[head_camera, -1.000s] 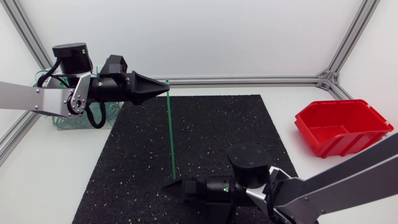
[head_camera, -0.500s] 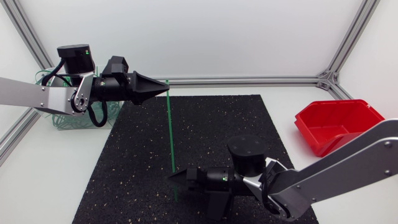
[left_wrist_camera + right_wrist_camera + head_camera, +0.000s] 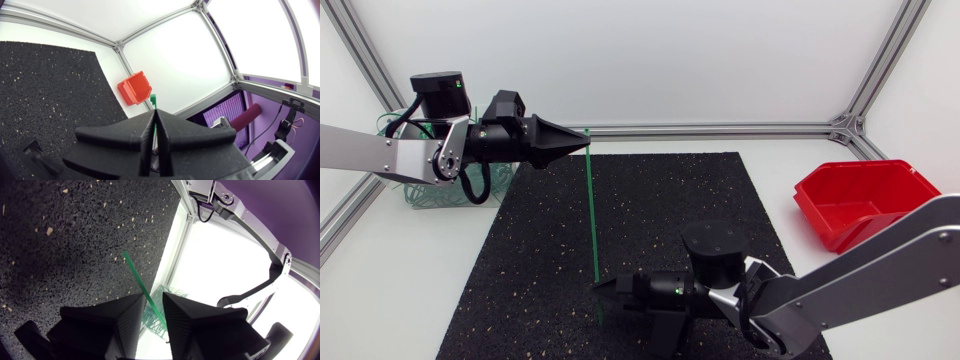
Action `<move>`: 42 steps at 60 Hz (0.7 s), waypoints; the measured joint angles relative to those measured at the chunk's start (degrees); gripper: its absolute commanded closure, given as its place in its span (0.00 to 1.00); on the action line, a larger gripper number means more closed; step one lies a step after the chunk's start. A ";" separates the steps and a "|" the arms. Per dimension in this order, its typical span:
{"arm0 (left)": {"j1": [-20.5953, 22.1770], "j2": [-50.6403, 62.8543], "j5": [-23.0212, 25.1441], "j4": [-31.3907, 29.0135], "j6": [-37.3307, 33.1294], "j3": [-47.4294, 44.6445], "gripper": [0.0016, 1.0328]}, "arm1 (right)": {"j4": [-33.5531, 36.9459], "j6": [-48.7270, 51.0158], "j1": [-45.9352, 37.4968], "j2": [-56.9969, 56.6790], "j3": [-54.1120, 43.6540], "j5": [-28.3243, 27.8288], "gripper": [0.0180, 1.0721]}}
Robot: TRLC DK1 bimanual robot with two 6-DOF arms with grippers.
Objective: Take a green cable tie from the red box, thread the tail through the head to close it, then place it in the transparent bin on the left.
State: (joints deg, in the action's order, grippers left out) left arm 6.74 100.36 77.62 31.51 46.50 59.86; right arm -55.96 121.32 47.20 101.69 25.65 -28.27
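— Where is the tie (image 3: pixel 592 210) being held?
— Its far end is being pinched by the left pincer (image 3: pixel 586 133), which is being pressed shut on it above the far edge of the mat (image 3: pixel 660 200). The tie is being stretched across the mat to the right pincer (image 3: pixel 599 288).
— Is it being gripped there too?
— No. That pincer is being held slightly apart, with the tie passing between its fingers (image 3: pixel 131 311). The box (image 3: pixel 865 200) is being seen at the right of the tabletop (image 3: pixel 780 170), the bin (image 3: pixel 420 190) at its left.
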 measured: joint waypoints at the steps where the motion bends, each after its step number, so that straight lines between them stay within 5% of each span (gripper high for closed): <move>1: 0.00 0.00 0.00 0.00 0.00 0.00 0.97 | 0.00 0.00 0.00 0.00 -0.07 0.02 0.71; 42: -0.22 0.00 0.17 -0.02 0.00 0.00 0.97 | 0.00 0.00 0.48 -0.04 -1.01 2.60 0.81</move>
State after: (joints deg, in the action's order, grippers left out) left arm 6.52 100.36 77.80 31.48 46.50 59.86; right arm -55.96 121.32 47.68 101.65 24.64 -25.67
